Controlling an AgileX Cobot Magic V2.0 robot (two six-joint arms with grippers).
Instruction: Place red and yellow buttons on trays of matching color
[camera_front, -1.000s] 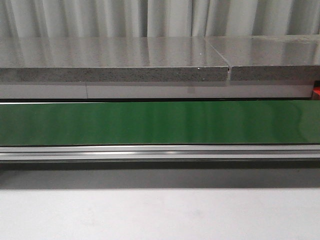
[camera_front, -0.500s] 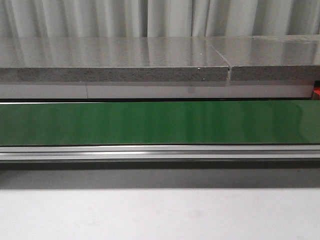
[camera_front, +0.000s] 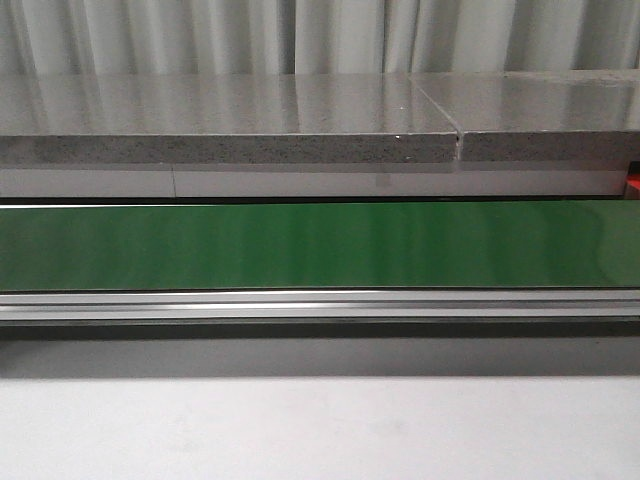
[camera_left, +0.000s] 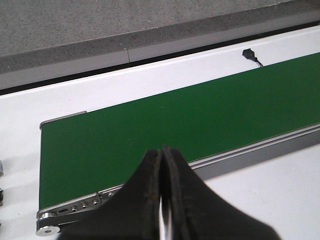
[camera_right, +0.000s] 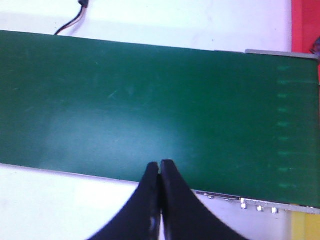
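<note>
Front view: green conveyor belt runs full width across the middle of the frame, bare surface. Metal rail sits along its lower edge, white bench fills the bottom of the frame. Grey stone slab spans the upper part, with pale curtain behind at the top. Sliver of red at the right edge, can't tell what it is. Neither arm shows in this view.

Left wrist view: left claw at bottom centre, tips pressed together, holding nothing, above the near edge of the belt's end. Small black cable end lies on the white surface at upper right.

Right wrist view: right claw at bottom centre, tips together, holding nothing, over the belt's edge. Red tray edge shows at upper right corner, yellow tray edge at lower right corner. Buttons: none visible in any view, location can't be told.
</note>
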